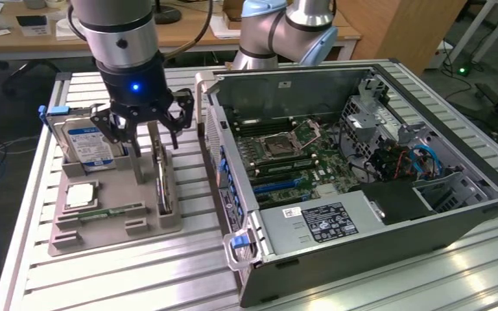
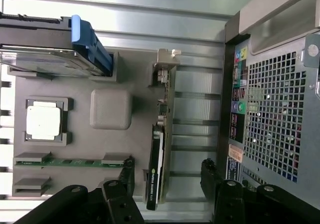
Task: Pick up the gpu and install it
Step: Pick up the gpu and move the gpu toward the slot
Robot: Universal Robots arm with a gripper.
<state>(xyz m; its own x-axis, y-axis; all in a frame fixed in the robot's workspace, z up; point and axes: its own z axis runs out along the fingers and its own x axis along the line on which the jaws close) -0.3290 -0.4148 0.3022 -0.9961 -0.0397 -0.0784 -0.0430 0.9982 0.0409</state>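
GPU (image 1: 161, 175) stands on its long edge in a slot of the grey tray (image 1: 102, 228), on the side of the tray nearest the open computer case (image 1: 456, 214). In the wrist view the card (image 2: 161, 149) is seen edge-on, with its metal bracket at the tray's far end and the black shroud facing the tray's middle.

The gripper (image 1: 145, 139) hangs over the tray directly above the card. Its fingers are spread wide, one on each side of the card's upper edge, and the wrist view (image 2: 167, 166) shows a gap on both sides, so nothing is pinched.

Also in the tray are a hard drive (image 1: 89, 142) with a blue-white label, upright at the far corner away from the case, a square processor (image 1: 80, 194) lying flat, and a green memory stick (image 1: 102, 212) beside the processor.
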